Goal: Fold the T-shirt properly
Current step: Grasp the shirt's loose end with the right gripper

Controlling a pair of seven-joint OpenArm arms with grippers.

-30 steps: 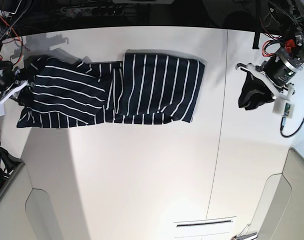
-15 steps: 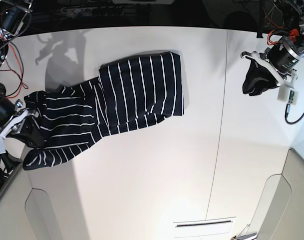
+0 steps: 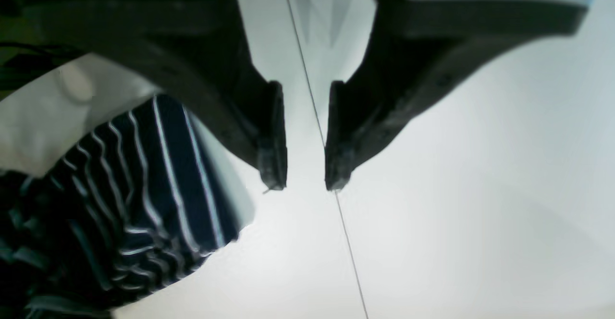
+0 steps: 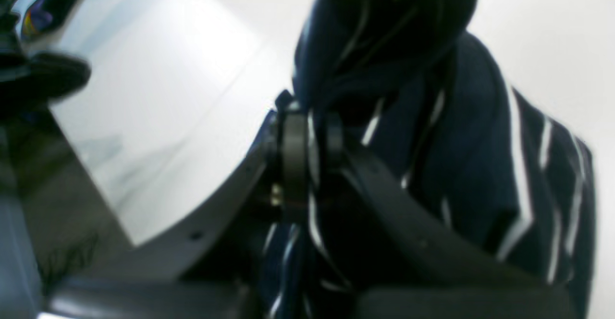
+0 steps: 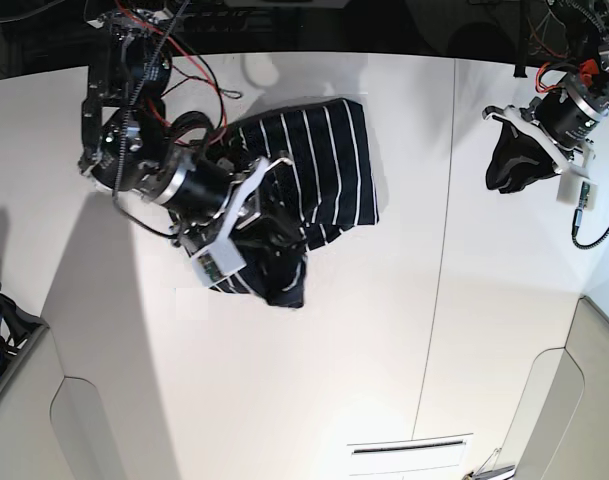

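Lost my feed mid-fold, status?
Right tool shut on shirt, carrying an end over it. Left tool open, empty, off to the side. Nothing blocking.

The T-shirt (image 5: 314,165) is dark navy with thin white stripes. The tabletop (image 5: 314,360) is white. Both pincers have black fingers (image 3: 269,131); red wires (image 5: 199,75) show at upper left.

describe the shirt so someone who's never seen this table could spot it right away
Start with the white table in the base view and look to its upper-left part. There the T-shirt lies bunched, one end pinched in the right gripper. It is the only cloth on the table: dark navy with thin, evenly spaced white stripes, unlike the plain black fingers of the open, empty left gripper at the far right.
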